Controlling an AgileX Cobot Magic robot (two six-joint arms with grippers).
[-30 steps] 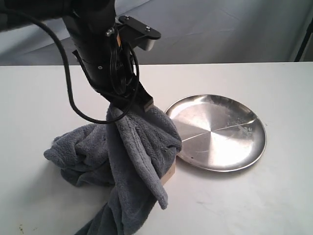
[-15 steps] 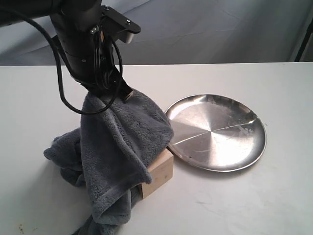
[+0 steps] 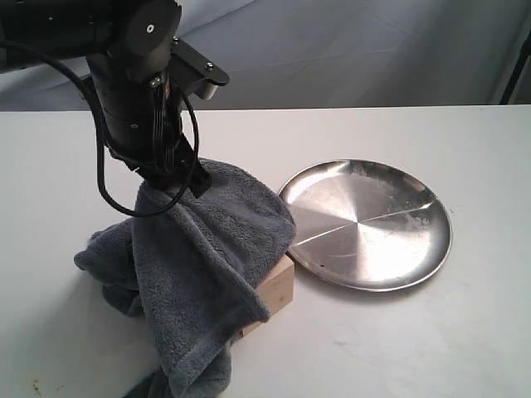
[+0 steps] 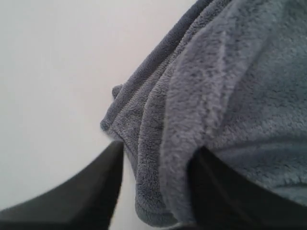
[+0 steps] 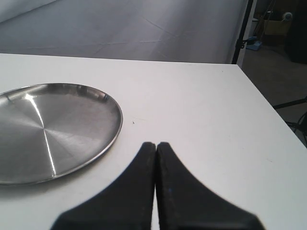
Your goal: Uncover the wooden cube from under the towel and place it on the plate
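The dark grey-blue towel (image 3: 199, 265) hangs in a tall fold from my left gripper (image 3: 178, 184) down to the table and lies heaped at the left. The wooden cube (image 3: 278, 286) shows only one pale side and corner under the towel's right edge, close to the steel plate (image 3: 365, 224). In the left wrist view my left gripper (image 4: 158, 148) stands open. A towel (image 4: 211, 96) fold lies between its fingers, against one and clear of the other. My right gripper (image 5: 156, 144) is shut and empty over bare table, beside the plate (image 5: 48, 129). It does not show in the exterior view.
A white table (image 3: 431, 340) carries everything, with a grey backdrop (image 3: 373, 50) behind it. The left arm's black cable (image 3: 104, 166) loops beside the towel. The table's edge (image 5: 259, 96) and a dark stand leg (image 5: 242, 33) are near the right gripper.
The left arm swung left and drew the towel off the cube's side. The left jaws have since parted, and the towel has sagged back over the cube's top. The right gripper's motion cannot be judged.
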